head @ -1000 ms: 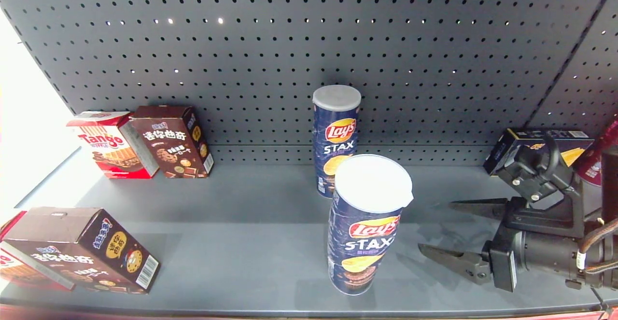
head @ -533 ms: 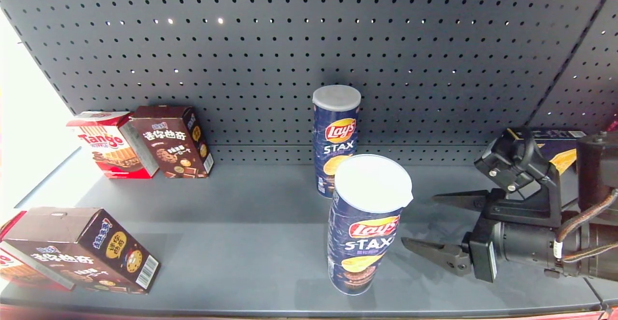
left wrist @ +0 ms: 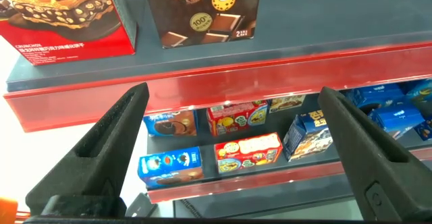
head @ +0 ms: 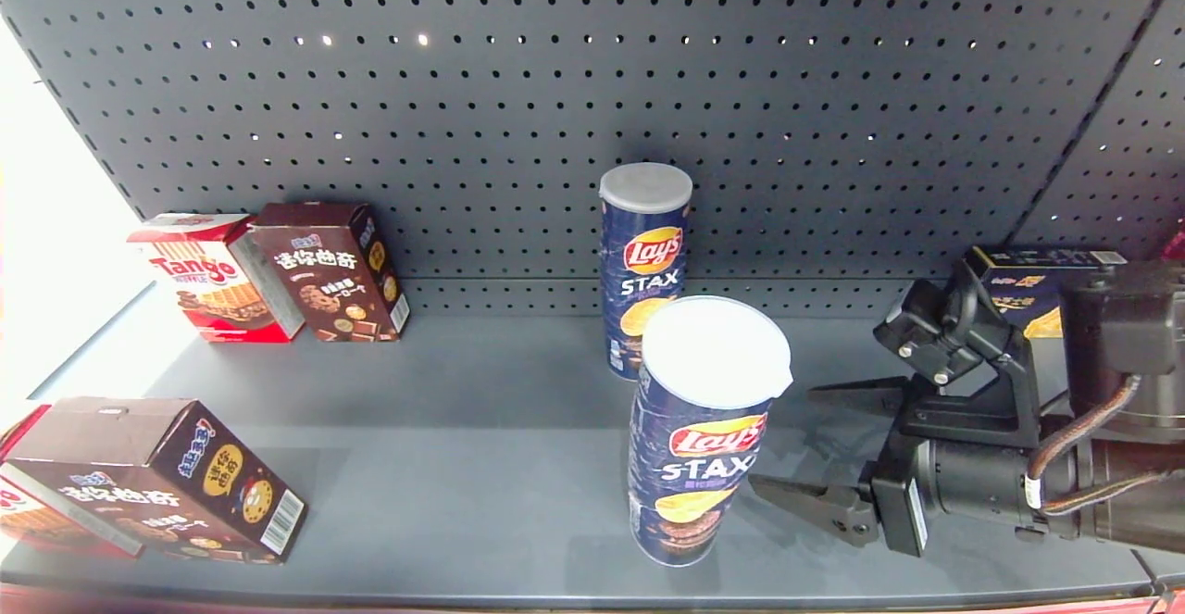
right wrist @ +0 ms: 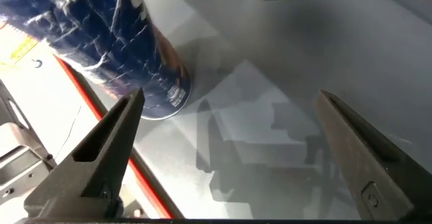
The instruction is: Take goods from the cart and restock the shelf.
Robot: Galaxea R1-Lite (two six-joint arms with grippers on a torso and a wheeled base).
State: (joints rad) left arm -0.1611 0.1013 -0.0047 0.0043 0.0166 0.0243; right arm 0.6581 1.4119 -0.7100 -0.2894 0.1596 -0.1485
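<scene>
1. The front can [head: 708, 429] stands near the front edge of the shelf [head: 463, 410], the rear can [head: 645, 262] well behind; they do not touch.
2. The right gripper [head: 785, 438], jaws spread, sits just right of the front can.
3. A red box [head: 208, 276] and brown box [head: 329, 271] stand back left, a tilted carton [head: 157, 475] front left, a dark box [head: 1023, 285] back right.
4. Wide bare floor lies open between the cans and the left-hand boxes.
</scene>
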